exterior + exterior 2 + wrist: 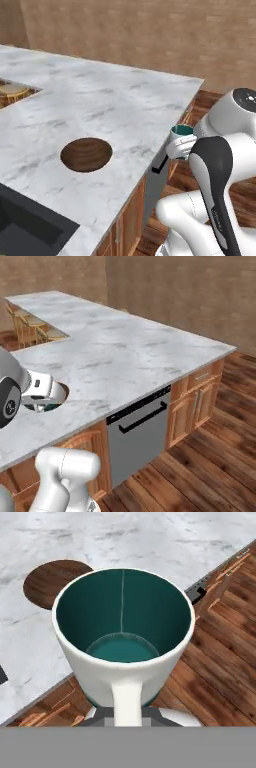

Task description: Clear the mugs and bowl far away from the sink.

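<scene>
Close up in the hand view, 1 mug (pixel 123 637) sits right at the pincer (pixel 125 714), its white handle running straight down to the fingers and its round rim facing the camera. It is white outside and teal inside, upright, with nothing in it. The pincer is clenched on this mug at the handle side; the fingertips themselves are hidden behind the handle and the mug's body.

From the left base view the same mug (pixel 181 134) shows as a teal rim poking out beside the white hand, held in the air just past the edge of the marble counter (pixel 110 110), over the wood floor (pixel 200 107) rather than over the stone. Below the pincer on that side stands the grey dishwasher front (pixel 140 431) with its black bar handle, set between wooden cabinet doors.

Beyond the pincer, on the counter, lies the bowl (pixel 86 154), dark brown and wood-grained, wide and shallow, resting flat on the marble and well apart from the held mug. In the hand view the bowl (pixel 52 582) shows past the mug's rim, to the upper left. Farther off on the bowl's other side, at the counter's near corner, is the sink (pixel 30 227), a matte black basin of which 1 corner is in sight.

In the right base view the hand sits low over the counter's near edge, with a sliver of teal (pixel 40 404) beneath it.
</scene>
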### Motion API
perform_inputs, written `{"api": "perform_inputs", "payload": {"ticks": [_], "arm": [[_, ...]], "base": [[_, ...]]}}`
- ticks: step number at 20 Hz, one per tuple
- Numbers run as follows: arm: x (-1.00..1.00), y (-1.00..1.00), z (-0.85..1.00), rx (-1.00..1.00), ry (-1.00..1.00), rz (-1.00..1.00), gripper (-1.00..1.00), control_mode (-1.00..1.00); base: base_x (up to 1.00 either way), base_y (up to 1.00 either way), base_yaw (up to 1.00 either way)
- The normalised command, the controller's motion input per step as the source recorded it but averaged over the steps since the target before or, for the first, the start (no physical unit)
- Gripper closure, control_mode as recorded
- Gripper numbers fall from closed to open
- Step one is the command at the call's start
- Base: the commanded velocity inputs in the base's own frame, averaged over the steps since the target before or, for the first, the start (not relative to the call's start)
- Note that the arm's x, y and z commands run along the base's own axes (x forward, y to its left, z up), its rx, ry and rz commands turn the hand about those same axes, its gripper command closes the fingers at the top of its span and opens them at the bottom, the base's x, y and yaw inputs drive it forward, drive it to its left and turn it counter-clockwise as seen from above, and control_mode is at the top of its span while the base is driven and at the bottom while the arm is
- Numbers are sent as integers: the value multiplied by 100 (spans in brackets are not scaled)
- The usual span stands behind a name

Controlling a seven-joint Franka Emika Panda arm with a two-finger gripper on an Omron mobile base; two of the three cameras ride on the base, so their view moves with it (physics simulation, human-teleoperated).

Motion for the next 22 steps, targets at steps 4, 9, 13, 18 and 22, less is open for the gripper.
{"api": "perform_inputs", "payload": {"ticks": [4, 9, 13, 18, 22], "arm": [[0, 0, 0, 0, 0, 0, 100, 100], [0, 0, 0, 0, 0, 0, 100, 100], [0, 0, 0, 0, 0, 0, 100, 100], [0, 0, 0, 0, 0, 0, 100, 100], [0, 0, 0, 0, 0, 0, 100, 100]], "base": [[0, 0, -100], [0, 0, -100], [0, 0, -100], [0, 0, -100], [0, 0, -100]]}}
